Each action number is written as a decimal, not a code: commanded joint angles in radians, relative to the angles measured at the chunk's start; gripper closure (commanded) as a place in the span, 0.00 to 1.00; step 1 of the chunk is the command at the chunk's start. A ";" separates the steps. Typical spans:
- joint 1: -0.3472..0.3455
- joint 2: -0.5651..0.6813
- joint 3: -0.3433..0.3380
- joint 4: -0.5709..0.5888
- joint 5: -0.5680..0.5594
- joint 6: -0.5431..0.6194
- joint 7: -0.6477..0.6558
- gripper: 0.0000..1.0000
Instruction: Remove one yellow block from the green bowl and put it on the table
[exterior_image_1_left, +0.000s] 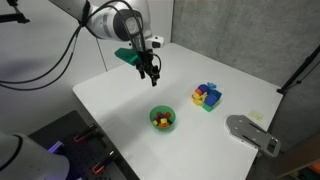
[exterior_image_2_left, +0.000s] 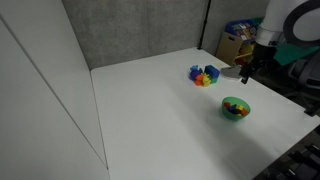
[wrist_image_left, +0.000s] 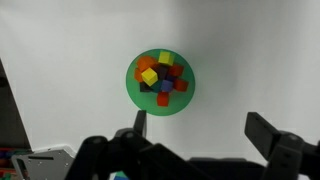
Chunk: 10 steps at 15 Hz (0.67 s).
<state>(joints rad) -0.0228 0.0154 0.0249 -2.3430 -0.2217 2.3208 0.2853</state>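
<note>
Gripper (wrist_image_left: 200, 125) hangs above the white table (exterior_image_1_left: 110, 100), fingers spread, holding nothing. Below it I see one green bowl (wrist_image_left: 131, 82), with two yellow blocks (wrist_image_left: 148, 75) showing in its pile. One block cluster (exterior_image_1_left: 207, 95) sits well apart, and bare tabletop rings the bowl.

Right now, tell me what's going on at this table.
A robot arm holds its gripper in the air above the white table. The jaws are open and hold nothing. In the wrist view the green bowl sits below it, filled with colored blocks, including a yellow block on top. A separate pile of blocks sits on the table nearby. No grasp has begun yet.
</note>
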 joint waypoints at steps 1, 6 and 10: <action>-0.007 0.085 -0.041 -0.025 -0.061 0.123 0.090 0.00; 0.005 0.227 -0.109 -0.038 -0.066 0.254 0.141 0.00; 0.011 0.350 -0.168 -0.020 -0.060 0.361 0.104 0.00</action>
<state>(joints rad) -0.0257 0.2915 -0.1017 -2.3856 -0.2796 2.6215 0.3994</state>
